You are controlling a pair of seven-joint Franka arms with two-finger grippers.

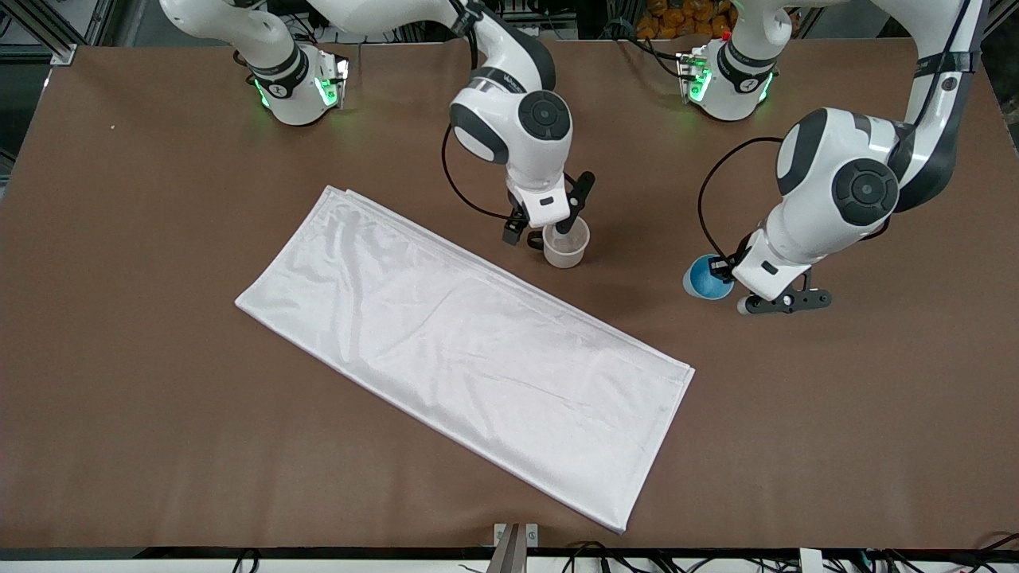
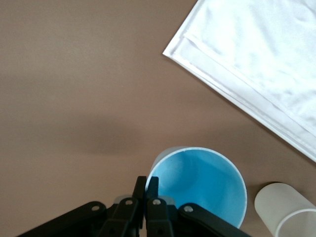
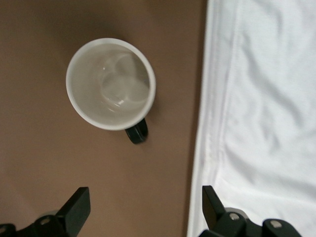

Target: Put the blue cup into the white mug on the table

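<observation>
Left gripper [image 2: 146, 185] pinched on blue cup [image 2: 200, 185] rim at 9 o'clock, well above table [image 1: 159, 239]. Right gripper [image 3: 143, 205] spread wide over upright white mug [image 3: 111, 84], beside white cloth [image 1: 470, 350].

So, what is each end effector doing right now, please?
Left end effector: closed on the rim of the blue cup.
Right end effector: open, holding nothing, above the white mug.

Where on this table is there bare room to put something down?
The brown table lies bare from the white cloth toward the right arm's end, and again between the cloth and the blue cup. It is crowded around the white mug under the open right claw, and where the left claw pinches the cup's rim.
</observation>
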